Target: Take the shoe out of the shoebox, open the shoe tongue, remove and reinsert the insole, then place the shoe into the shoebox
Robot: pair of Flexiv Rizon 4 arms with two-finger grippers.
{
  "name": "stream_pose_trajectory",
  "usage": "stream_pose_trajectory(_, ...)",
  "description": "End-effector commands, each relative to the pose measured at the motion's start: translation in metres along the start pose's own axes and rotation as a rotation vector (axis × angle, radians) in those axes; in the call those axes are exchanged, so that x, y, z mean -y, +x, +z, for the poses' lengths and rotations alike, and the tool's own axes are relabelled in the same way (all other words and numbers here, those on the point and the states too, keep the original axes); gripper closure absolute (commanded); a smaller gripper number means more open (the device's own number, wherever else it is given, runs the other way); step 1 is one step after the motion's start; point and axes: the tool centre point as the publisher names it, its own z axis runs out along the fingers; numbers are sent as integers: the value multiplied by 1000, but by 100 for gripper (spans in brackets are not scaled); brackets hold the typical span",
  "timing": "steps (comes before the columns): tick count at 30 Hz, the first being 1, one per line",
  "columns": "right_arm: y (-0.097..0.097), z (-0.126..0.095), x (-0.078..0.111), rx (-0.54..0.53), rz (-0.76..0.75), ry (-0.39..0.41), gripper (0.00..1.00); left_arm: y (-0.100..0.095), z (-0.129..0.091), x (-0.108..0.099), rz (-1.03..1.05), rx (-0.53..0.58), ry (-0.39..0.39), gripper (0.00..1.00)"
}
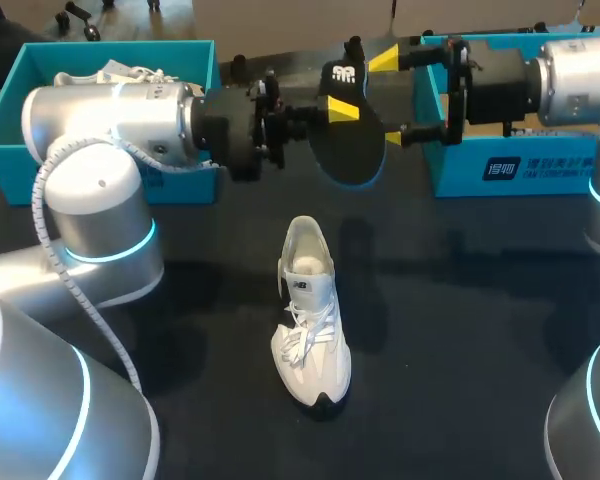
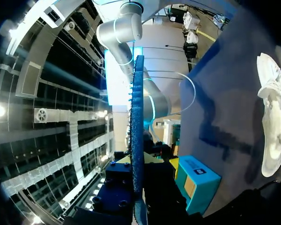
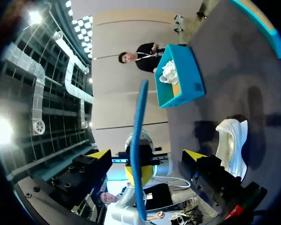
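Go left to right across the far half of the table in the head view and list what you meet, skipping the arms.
left shoebox → insole, held up above the table → right shoebox

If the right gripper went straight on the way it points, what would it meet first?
Probably the left gripper, shut on the insole that stands between the right gripper's open fingers; depth is hard to judge.
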Motion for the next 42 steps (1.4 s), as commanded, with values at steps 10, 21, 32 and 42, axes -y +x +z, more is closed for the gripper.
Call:
stream_pose_trajectory(10,-5,-34,35,47,-153,-72,0,-3,-19,7,-16,-6,28,100)
stream_pose_trajectory(21,-5,-55,33,-20,-254,-10,0,-9,-26,16,-44,9,54,100)
stream_pose_trajectory(32,-8,-58,30,-14,-230,-16,0,-11,-29,23,-25,4,54,100)
stream_pose_trajectory(42,-8,-58,30,-14,-230,-16,0,-18,-31,30,-245,-70,26,100)
